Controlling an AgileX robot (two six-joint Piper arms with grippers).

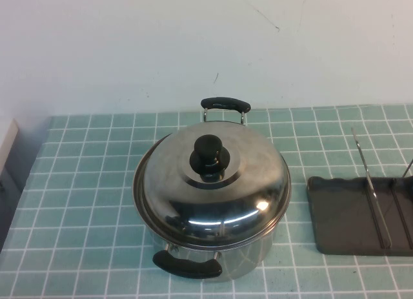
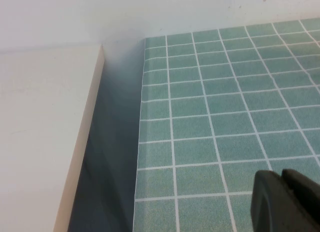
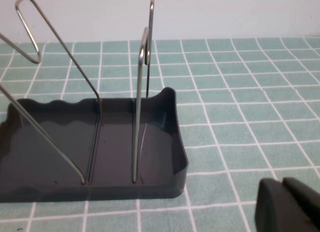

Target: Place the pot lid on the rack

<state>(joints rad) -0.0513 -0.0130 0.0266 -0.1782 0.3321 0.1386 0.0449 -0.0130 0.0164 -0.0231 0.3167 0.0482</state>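
The pot lid, shiny domed steel with a black knob, sits closed on the steel pot at the middle of the table in the high view. The rack, a dark grey ridged tray with thin wire prongs, lies to the pot's right; it is empty and also fills the right wrist view. My left gripper is shut and empty over bare tiles near the table's left edge. My right gripper is shut and empty beside the rack. Neither gripper shows in the high view.
The pot has two black handles, one at the back and one at the front. The green tiled table ends at a white wall behind. A white ledge and a dark gap border the table's left edge.
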